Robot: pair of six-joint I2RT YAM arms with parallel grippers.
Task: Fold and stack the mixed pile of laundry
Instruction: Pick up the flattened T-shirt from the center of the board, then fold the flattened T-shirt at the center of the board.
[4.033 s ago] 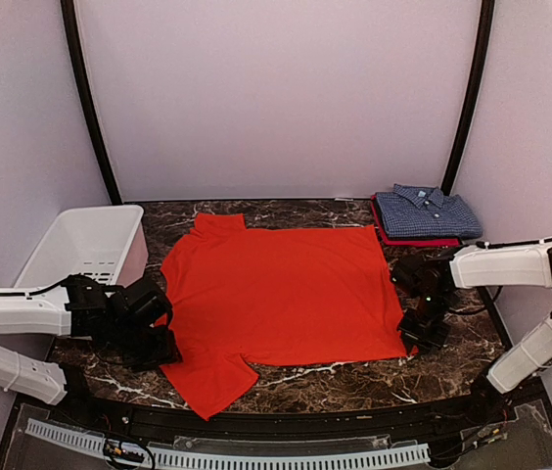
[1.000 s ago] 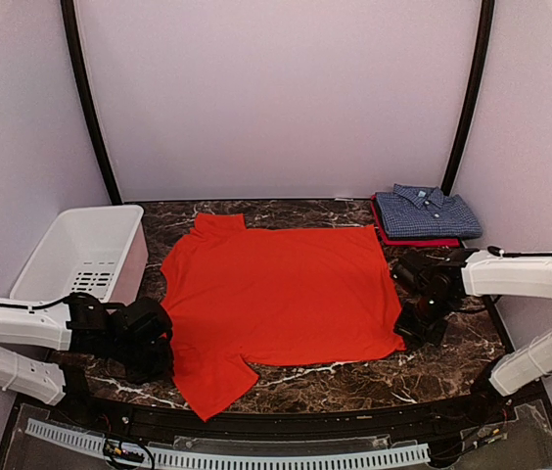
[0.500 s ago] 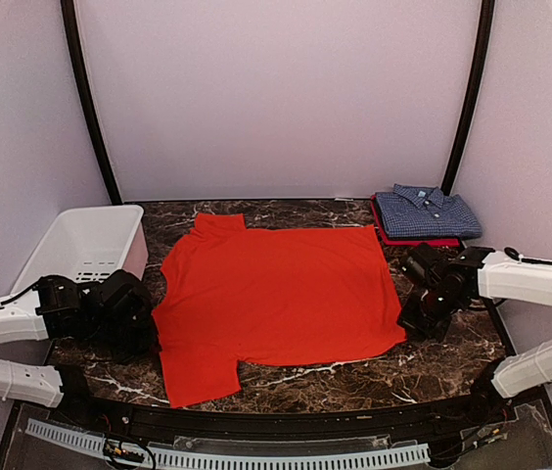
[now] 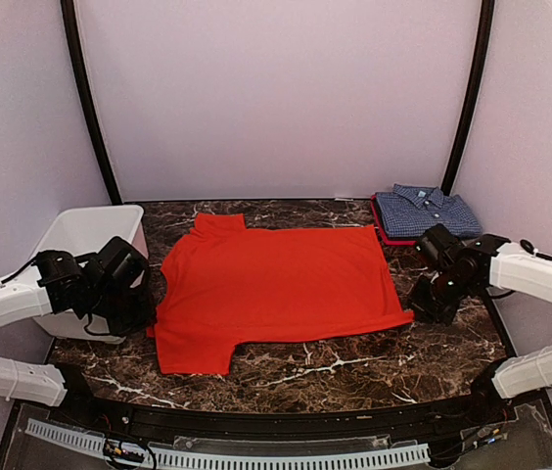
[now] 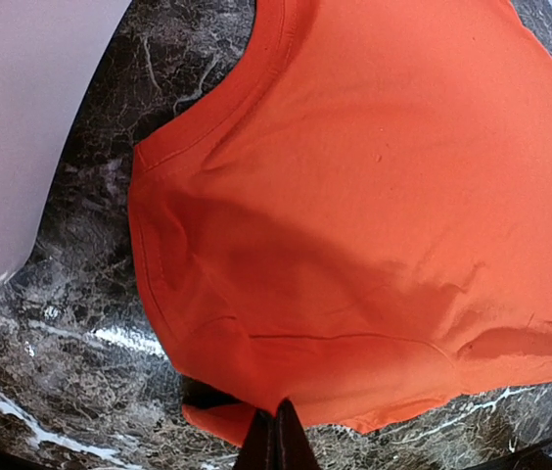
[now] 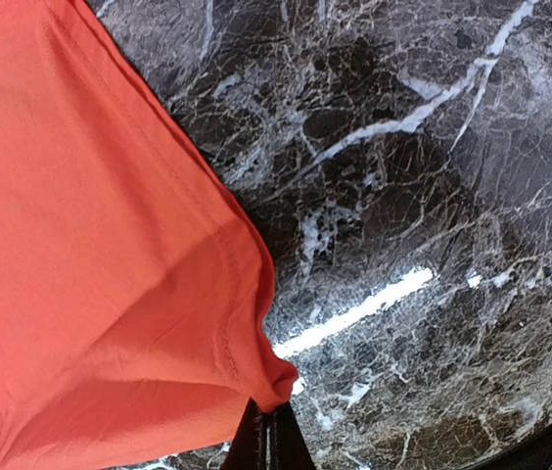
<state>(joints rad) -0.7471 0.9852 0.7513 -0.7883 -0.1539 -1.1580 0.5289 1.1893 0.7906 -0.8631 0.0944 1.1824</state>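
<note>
The plain orange-red shirt (image 4: 276,284) lies spread on the dark marble table (image 4: 354,367), collar at the left edge. My left gripper (image 4: 147,315) is shut on the shirt's left edge by the near sleeve; in the left wrist view the cloth (image 5: 374,215) hangs from the shut tips (image 5: 276,431) with a fold tucked under. My right gripper (image 4: 421,311) is shut on the near right corner, which the right wrist view shows bunched (image 6: 159,294) at the tips (image 6: 274,423). The blue-and-white checked shirt (image 4: 425,212) sits folded at the back right.
A white slotted basket (image 4: 75,240) stands at the back left, right behind my left arm. Under the checked shirt lies a folded red garment (image 4: 423,241). Black frame posts (image 4: 467,98) rise at both back corners. The table's front edge (image 4: 286,416) runs near the arm bases.
Both grippers have moved toward the back, dragging the shirt's near edge with them. The near sleeve has slid left and straightened. The right corner has moved toward the back.
</note>
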